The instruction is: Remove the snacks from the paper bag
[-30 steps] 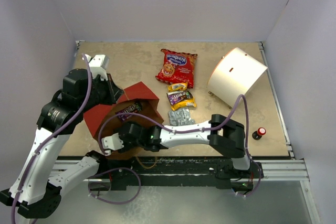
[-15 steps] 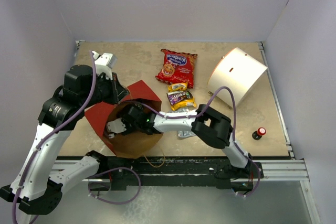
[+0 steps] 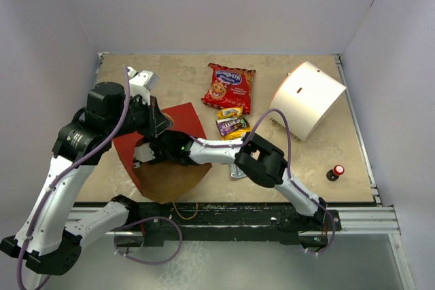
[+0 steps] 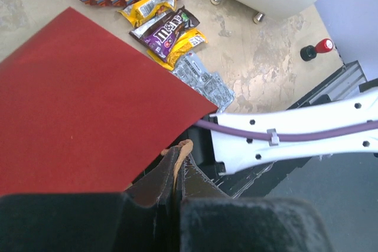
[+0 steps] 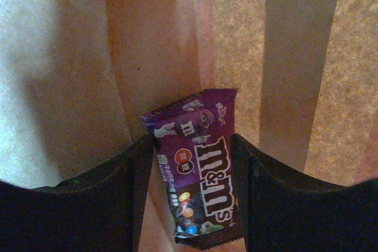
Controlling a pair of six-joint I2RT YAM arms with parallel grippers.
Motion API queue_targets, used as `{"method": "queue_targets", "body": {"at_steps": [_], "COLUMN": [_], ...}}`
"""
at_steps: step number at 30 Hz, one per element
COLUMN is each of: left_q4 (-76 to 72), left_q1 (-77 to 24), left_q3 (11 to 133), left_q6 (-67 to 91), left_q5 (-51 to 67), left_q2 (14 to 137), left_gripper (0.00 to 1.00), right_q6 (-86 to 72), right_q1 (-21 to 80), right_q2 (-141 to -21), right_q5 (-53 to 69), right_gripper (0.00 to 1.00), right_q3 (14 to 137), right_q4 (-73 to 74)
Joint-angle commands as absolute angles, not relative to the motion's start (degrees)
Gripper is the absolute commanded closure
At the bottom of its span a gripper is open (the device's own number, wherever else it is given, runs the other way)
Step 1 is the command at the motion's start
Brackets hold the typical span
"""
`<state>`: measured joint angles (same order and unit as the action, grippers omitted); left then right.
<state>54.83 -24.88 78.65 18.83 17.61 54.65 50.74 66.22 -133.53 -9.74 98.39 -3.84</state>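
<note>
Now the brown rim of the paper bag (image 3: 183, 119) is pinched by the left gripper (image 4: 177, 168), its jaws pressed together on the paper, and the bag is seen lying on its side on the table (image 3: 177, 73). The right gripper (image 5: 192, 146) is sunk deep in the bag's mouth, jaws parted. A purple candy packet (image 5: 201, 205) is framed between its fingers (image 5: 133, 199), flat against the brown lining, with no squeeze to be seen. Outside, just beside the bag, the red cookie bag (image 3: 229, 88), a purple-and-yellow packet (image 4: 168, 30) and the silver foil packs (image 4: 204, 81) are laid out on the table.
</note>
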Motion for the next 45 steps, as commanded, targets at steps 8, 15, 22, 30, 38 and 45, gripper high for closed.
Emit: {"method": "queue_targets", "body": {"at_steps": [8,15,22,30,38,45], "left_q4": [57.32,58.01,57.74,56.44,54.03,53.36], "left_q1": [-25.01,-25.02,-24.96,-24.96,-24.96,-24.96], "left_q3": [82.48,82.01,80.06,79.32,79.19,77.93], "left_q6": [19.19,20.69,22.85,24.57,25.27,25.44], "left_q5": [17.87,16.74,15.07,11.56,10.60,10.11], "left_q2": [51.96,50.92,49.87,49.81,51.27,50.87], "left_gripper": [1.00,1.00,1.00,1.00,1.00,1.00], "right_q6": [50.17,51.13,51.76,50.02,45.16,41.96], "right_q1": [62.56,62.31,62.30,64.43,70.05,72.19], "right_q2": [-137.95,-138.34,-137.16,-131.79,-125.33,-119.14], "right_q5": [-12.43,-12.42,-14.12,-11.66,-8.25,-5.54], "right_gripper": [0.49,0.70,0.91,1.00,1.00,1.00], "right_q3": [106.07,108.60,112.15,109.52,99.54,91.98], "right_q4": [-1.77,-0.46,2.20,1.77,-0.25,-2.45]}}
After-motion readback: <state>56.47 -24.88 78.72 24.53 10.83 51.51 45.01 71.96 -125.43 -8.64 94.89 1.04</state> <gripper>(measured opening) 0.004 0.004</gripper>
